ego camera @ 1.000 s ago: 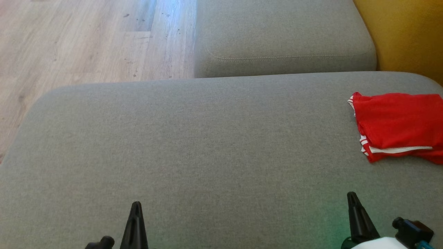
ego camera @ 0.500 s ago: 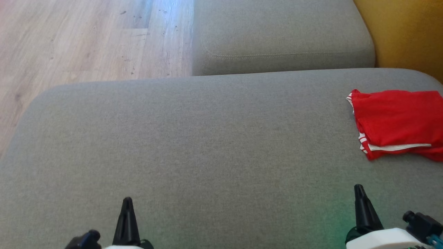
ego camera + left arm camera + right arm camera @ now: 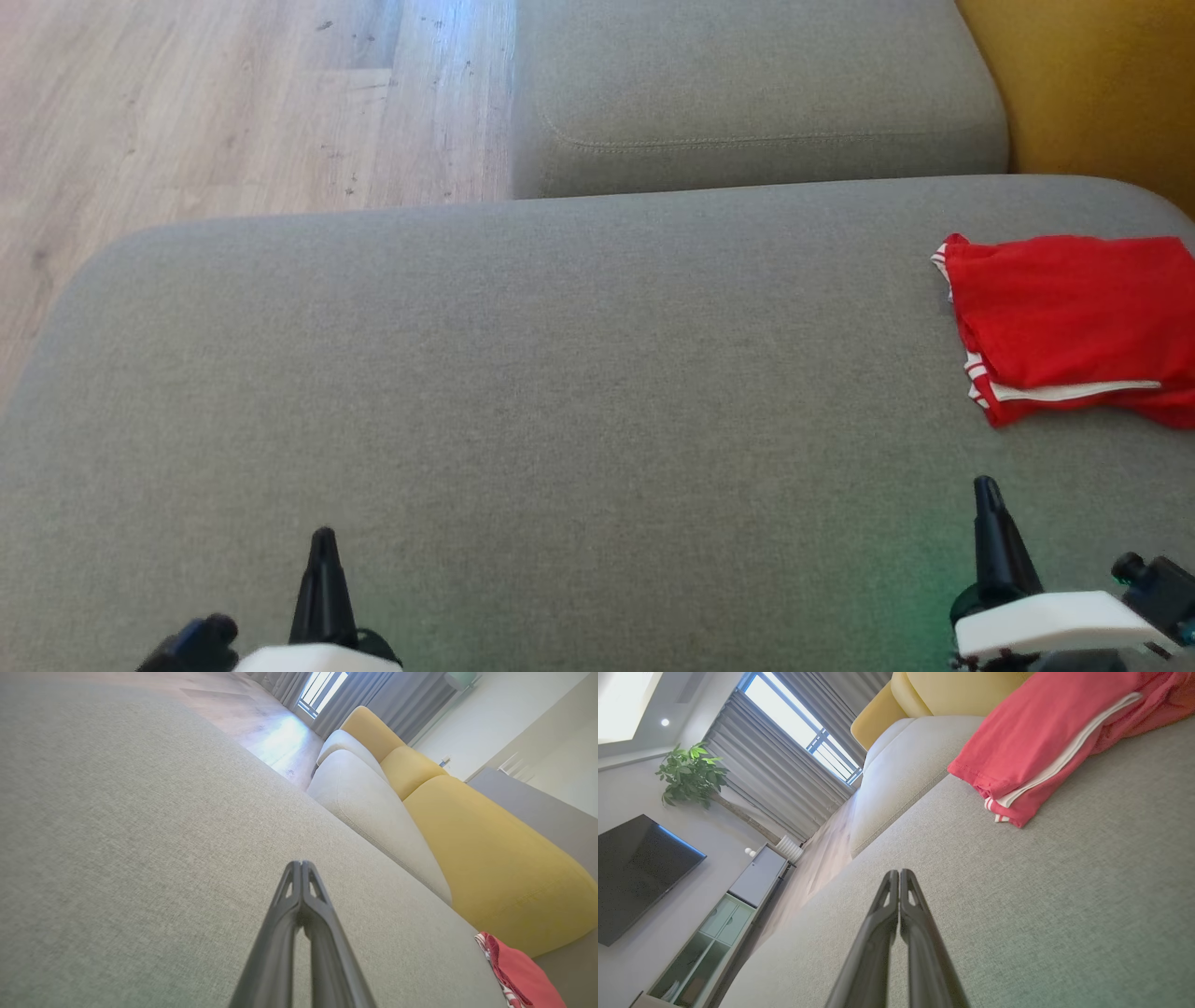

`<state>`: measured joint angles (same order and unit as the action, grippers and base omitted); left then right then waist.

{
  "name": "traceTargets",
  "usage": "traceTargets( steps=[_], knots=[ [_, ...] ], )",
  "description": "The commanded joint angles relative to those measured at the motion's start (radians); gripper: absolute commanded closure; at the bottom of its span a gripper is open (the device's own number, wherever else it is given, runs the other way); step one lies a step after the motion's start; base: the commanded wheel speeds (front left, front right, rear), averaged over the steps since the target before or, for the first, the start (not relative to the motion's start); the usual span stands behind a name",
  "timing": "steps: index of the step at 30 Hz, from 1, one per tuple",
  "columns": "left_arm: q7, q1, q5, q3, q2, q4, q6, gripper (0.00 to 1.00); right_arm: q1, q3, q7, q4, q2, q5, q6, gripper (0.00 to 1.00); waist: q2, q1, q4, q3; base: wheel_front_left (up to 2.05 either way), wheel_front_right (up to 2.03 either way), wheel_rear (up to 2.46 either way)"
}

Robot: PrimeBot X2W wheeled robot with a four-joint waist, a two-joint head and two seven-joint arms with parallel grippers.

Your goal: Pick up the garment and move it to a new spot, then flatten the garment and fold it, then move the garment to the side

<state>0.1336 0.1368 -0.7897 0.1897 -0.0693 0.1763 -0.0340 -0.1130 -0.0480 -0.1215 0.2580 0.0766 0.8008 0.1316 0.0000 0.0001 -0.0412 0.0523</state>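
Seat: grey cushion (image 3: pixel 560 420).
Garment (image 3: pixel 1064 317): folded, at the cushion's right edge.
Left gripper (image 3: pixel 323 549): pinched together, empty.
Right gripper (image 3: pixel 987 495): together, empty.
Left to do: nothing, I think.

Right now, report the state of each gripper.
Left gripper: shut, holding nothing.
Right gripper: shut, holding nothing; the red garment lies apart from it.

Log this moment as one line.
garment: folded, right side of sofa cushion | left gripper: shut, empty | right gripper: shut, empty, apart from garment
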Motion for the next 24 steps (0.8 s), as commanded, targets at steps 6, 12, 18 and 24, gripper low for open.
traceTargets(
  steps=[6,12,18,24],
  knots=[
    [-0.018,-0.074,-0.089,-0.046,-0.012,-0.020,0.020,1.00,0.063,0.012,0.020,-0.029,0.007,0.088,0.000,1.00,0.0000,-0.0001,0.004,-0.005,0.00,0.00,0.00],
    [-0.034,-0.089,-0.159,-0.064,-0.013,-0.012,0.033,1.00,0.077,0.023,0.037,-0.028,0.006,0.155,0.000,1.00,0.0000,-0.0001,0.007,-0.009,0.00,0.00,0.00],
    [-0.051,-0.104,-0.228,-0.083,-0.014,-0.005,0.046,1.00,0.091,0.033,0.054,-0.027,0.005,0.223,-0.001,1.00,0.0000,-0.0001,0.010,-0.014,0.00,0.00,0.00],
    [-0.068,-0.119,-0.297,-0.101,-0.014,0.003,0.059,1.00,0.105,0.044,0.071,-0.025,0.004,0.289,-0.001,1.00,0.0000,-0.0001,0.014,-0.019,0.00,0.00,0.00]
  ],
)
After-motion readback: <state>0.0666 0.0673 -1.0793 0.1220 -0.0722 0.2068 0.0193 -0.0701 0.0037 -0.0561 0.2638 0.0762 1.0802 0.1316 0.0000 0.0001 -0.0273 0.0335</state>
